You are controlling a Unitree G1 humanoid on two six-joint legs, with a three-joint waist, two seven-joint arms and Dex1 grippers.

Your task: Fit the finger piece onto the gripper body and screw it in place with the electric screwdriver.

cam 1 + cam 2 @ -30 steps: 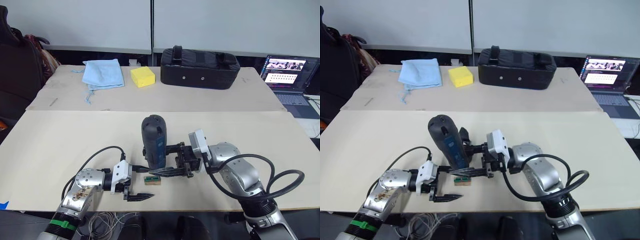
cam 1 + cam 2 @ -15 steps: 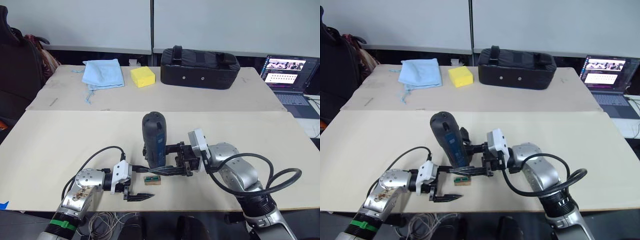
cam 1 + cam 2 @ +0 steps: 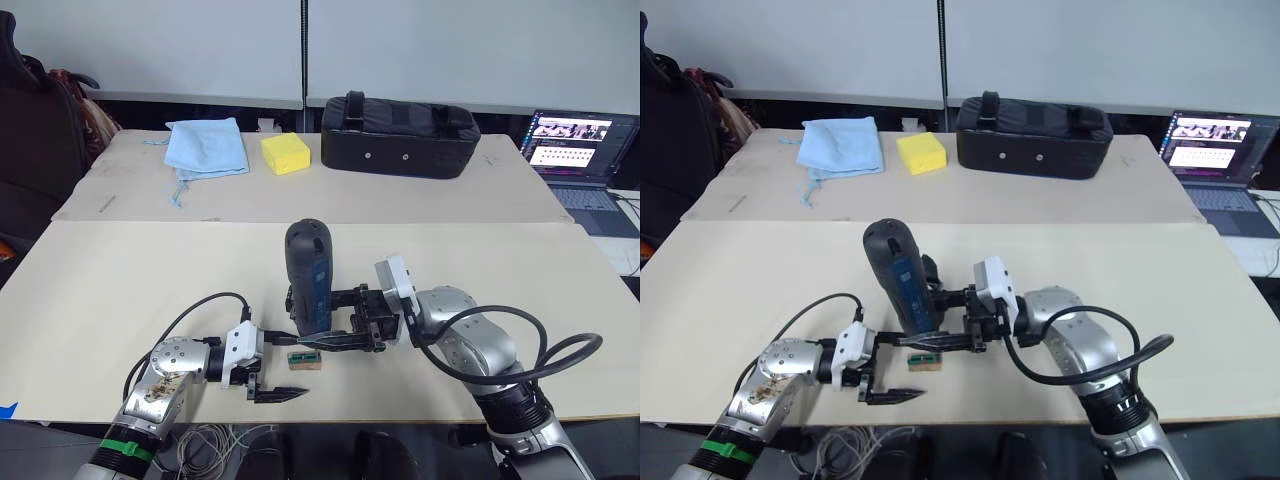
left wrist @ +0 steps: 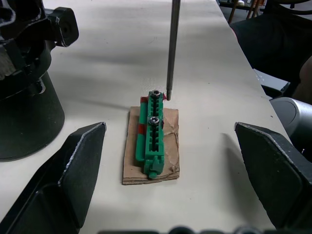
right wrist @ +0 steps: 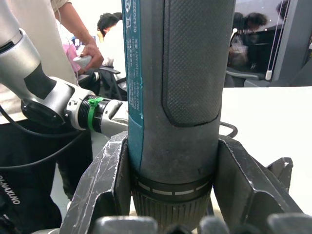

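Right claw (image 3: 322, 342): my arm bent inward across my front, fingers clamped on the electric screwdriver (image 3: 309, 277), held upright. Left claw (image 3: 278, 394): my forearm low, near the tabletop (image 3: 120, 290) front edge, fingers spread wide, holding nothing.

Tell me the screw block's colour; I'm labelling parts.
Green, with red patches, on brown cardboard: the block shows best in the left wrist view.

The screwdriver (image 5: 175, 97) has a matt dark body with a rough, dimpled rubbery grip panel and a smooth blue strip; its bit (image 4: 171, 48) is bare metal. Below the bit, a glossy green plastic block (image 4: 152, 131) sits on creased brown cardboard (image 4: 168, 146).
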